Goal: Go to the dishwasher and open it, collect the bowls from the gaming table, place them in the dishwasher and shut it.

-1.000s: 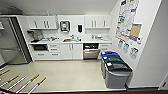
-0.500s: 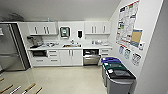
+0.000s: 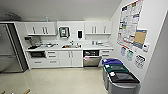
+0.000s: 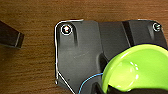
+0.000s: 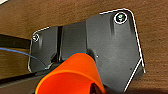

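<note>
The dishwasher [image 3: 91, 58] is seen at one o'clock, under the counter [image 3: 75, 47], its door partly open. A green bowl [image 4: 136, 68] is carried at the left wrist and an orange cup [image 5: 71, 75] at the right; neither claw's state can be told.

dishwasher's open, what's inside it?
Head view: the dishwasher door is partly down. The opening above it is dark, with faint wire-rack shapes. The door covers the lower part, so whether any dishes are loaded cannot be told.
</note>
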Motion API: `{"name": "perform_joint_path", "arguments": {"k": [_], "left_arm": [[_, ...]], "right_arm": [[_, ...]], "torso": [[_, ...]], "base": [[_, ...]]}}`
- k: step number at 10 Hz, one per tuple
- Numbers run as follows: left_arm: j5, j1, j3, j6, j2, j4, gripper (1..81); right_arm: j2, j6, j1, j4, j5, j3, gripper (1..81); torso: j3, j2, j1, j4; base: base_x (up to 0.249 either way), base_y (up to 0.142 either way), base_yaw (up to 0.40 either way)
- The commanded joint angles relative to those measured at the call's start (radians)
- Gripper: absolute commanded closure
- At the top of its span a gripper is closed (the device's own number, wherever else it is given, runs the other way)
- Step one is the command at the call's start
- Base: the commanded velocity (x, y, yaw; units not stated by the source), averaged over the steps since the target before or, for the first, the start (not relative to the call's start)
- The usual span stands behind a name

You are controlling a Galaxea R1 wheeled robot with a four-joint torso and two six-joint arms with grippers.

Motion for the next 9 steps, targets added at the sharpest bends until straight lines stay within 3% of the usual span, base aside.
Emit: {"name": "perform_joint_path", "arguments": {"k": [1, 9], "left_arm": [[0.041, -0.054, -0.005, 0.006, -0.008, 0.004, 81.1], [0.041, -0.054, -0.005, 0.006, -0.008, 0.004, 81.1]], "right_arm": [[-0.009, -0.001, 0.047, -0.013, -0.057, 0.003, 81.1], [-0.008, -0.001, 0.047, -0.013, -0.057, 0.002, 81.1]], "torso": [[0.000, 0.000, 0.001, 0.000], [0.000, 0.000, 0.001, 0.000]], "base": [[0.195, 0.000, 0.000], [0.219, 0.000, 0.000]]}}
